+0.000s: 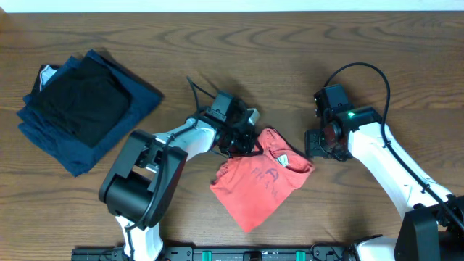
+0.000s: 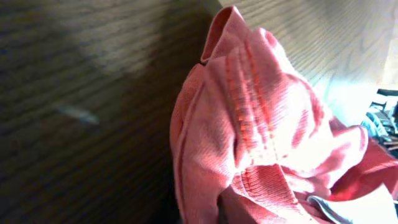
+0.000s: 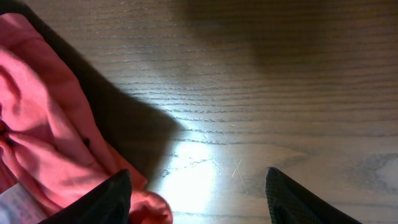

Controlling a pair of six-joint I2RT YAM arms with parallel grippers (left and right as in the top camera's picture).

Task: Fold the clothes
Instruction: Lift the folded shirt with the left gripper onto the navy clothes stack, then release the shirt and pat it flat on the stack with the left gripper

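The coral-red T-shirt (image 1: 261, 185) lies crumpled on the wooden table at centre front, with navy lettering facing up. My left gripper (image 1: 239, 141) is at the shirt's upper-left edge. In the left wrist view the bunched fabric and ribbed collar (image 2: 249, 124) fill the right part of the frame and hide the fingers, and the cloth looks pinched and drawn up. My right gripper (image 3: 199, 199) is open and empty, low over bare wood just right of the shirt's edge (image 3: 43, 124); it also shows in the overhead view (image 1: 319, 145).
A folded black garment (image 1: 83, 98) lies on folded navy-blue garments (image 1: 54, 141) at the back left. Bare wooden table (image 1: 377, 43) lies behind and to the right. The arm bases stand at the front edge.
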